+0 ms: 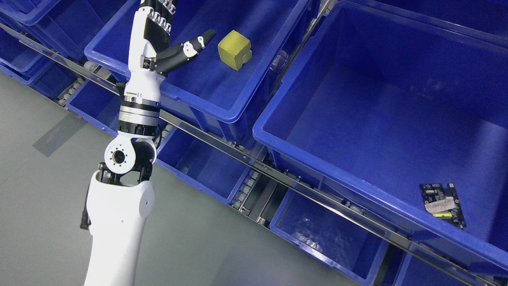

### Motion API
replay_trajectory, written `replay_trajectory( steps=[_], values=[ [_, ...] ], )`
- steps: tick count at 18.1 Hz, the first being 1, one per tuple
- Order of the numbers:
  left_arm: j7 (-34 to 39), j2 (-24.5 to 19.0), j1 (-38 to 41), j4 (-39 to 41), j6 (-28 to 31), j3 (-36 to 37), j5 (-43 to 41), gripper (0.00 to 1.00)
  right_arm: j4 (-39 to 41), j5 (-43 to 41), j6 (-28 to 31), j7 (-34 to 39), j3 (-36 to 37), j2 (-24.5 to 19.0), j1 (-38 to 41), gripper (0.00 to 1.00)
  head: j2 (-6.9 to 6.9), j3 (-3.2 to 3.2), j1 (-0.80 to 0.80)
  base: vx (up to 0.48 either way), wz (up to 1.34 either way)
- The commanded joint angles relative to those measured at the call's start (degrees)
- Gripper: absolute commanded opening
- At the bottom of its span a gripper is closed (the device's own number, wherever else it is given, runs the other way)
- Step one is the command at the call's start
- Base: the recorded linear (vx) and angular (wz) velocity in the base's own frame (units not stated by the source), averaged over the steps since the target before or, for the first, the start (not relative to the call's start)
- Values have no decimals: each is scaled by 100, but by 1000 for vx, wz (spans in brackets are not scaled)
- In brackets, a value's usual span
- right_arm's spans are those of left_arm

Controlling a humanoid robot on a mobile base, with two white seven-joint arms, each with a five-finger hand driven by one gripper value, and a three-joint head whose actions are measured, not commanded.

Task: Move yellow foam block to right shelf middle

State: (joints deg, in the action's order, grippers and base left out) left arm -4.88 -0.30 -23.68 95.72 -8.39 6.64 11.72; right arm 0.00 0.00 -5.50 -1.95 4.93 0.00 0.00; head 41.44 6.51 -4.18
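A yellow foam block (235, 49) lies on the floor of a blue bin (222, 107) on the middle shelf level, left of the big bin. My left hand (174, 35) reaches up over that bin's near rim, thumb (190, 47) stretched out toward the block and a short gap away from it. The fingers point upward and run out of the top of the picture; they hold nothing. The big blue bin (317, 167) to the right stands on the same level. My right arm does not show.
A small dark circuit board (442, 203) lies in the near right corner of the big bin. More blue bins sit on the level below (317, 234) and at the far left (24, 63). Metal shelf rails (246, 157) run diagonally. Grey floor lies at lower left.
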Motion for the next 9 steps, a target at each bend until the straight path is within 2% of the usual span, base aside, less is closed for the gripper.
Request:
replay_trajectory(
  steps=[1, 9],
  values=[
    [5, -70, 268, 298, 321, -277, -3, 100, 100, 18, 5, 1, -1, 100, 9, 100, 0, 0, 0, 0, 0],
    [-4, -70, 259, 298, 356, -268, -3, 100, 100, 26, 5, 1, -1, 100, 9, 100, 0, 0, 0, 0, 0]
  ],
)
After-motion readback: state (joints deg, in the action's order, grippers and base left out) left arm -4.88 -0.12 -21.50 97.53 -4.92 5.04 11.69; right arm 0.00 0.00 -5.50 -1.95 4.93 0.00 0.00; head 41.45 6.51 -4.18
